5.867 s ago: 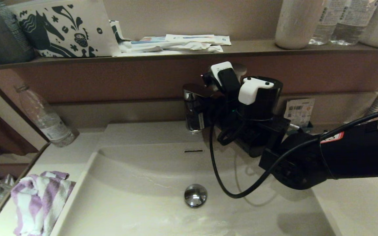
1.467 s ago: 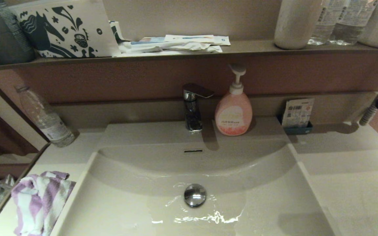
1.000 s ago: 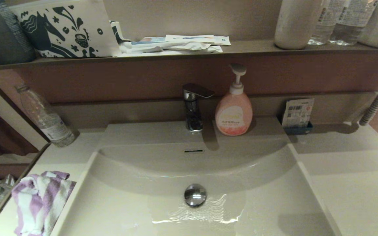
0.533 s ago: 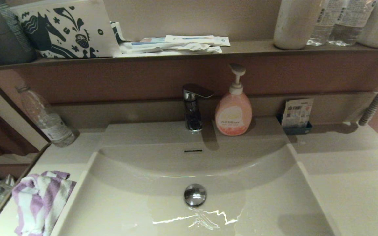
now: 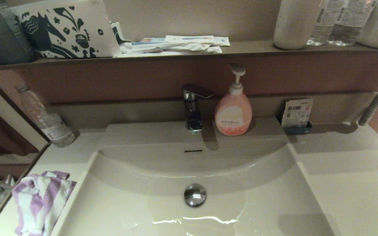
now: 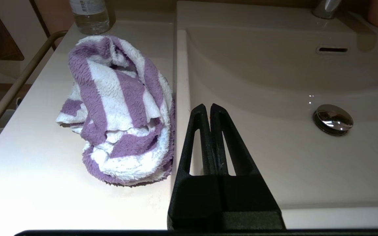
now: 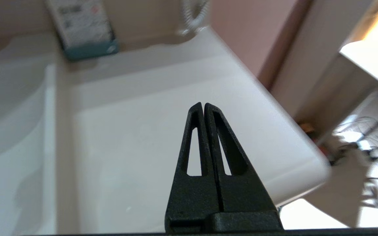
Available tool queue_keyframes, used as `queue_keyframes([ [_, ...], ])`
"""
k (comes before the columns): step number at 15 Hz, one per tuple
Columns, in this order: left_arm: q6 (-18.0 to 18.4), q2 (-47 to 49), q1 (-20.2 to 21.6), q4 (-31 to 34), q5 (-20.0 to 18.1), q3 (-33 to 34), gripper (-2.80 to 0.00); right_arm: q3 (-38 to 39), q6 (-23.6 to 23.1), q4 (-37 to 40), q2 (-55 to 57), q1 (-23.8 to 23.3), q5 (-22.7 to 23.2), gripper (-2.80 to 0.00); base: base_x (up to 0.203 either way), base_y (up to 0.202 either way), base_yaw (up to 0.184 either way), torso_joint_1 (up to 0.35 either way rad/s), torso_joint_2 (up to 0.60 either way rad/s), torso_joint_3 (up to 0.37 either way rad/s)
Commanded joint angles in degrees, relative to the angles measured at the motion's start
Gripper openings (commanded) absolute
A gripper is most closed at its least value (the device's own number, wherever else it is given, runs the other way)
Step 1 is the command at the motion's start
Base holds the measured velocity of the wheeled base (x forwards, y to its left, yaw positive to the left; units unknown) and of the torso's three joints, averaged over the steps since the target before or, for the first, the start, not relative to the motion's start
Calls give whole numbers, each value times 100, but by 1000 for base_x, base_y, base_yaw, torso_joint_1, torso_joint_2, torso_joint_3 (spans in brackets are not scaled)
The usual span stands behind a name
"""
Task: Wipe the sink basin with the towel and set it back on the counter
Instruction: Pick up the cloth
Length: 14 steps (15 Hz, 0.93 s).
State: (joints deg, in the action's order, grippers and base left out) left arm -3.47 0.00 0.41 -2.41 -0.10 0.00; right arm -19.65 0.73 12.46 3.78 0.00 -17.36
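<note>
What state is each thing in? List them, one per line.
towel: crumpled, lying on the counter.
sink basin: wet, water pooled by the drain plug.
faucet: no water running.
left gripper: jaws shut, empty.
right gripper: jaws shut, empty.

Right gripper (image 7: 203,105) above bench (image 7: 149,124), fingers (image 7: 195,144) pressed together, nothing between them. Packet (image 7: 77,19) in teal holder (image 7: 90,50) by back wall. Basin (image 7: 8,108) alongside.

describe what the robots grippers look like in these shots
Both match: the left gripper and right gripper are matte black, each with two long tapering fingers with slot-shaped cutouts, rising from a blocky black base. No cables or markings show, and neither arm appears in the head view.
</note>
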Motion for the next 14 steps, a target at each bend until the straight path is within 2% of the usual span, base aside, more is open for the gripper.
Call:
queue_keyframes([
  [1,-4,9,2,-5,1,0,-280,317,19,-22,-363,-1,152,-280,0,0,0,0,0,0],
  [4,-4,9,2,-5,1,0,-280,610,334,-199,-378,0,924,-280,0,0,0,0,0,0],
  [7,-4,9,2,-5,1,0,-280,1132,349,-564,-378,0,1451,-280,0,0,0,0,0,0],
  [10,-4,9,2,-5,1,0,-280,1866,203,-1739,-378,0,1828,-280,0,0,0,0,0,0],
  [11,-4,9,2,-5,1,0,-280,1903,104,-1718,-378,0,1933,-280,0,0,0,0,0,0],
  [14,-4,9,2,-5,1,0,-280,1913,12,-1568,-378,0,1872,-280,0,0,0,0,0,0],
])
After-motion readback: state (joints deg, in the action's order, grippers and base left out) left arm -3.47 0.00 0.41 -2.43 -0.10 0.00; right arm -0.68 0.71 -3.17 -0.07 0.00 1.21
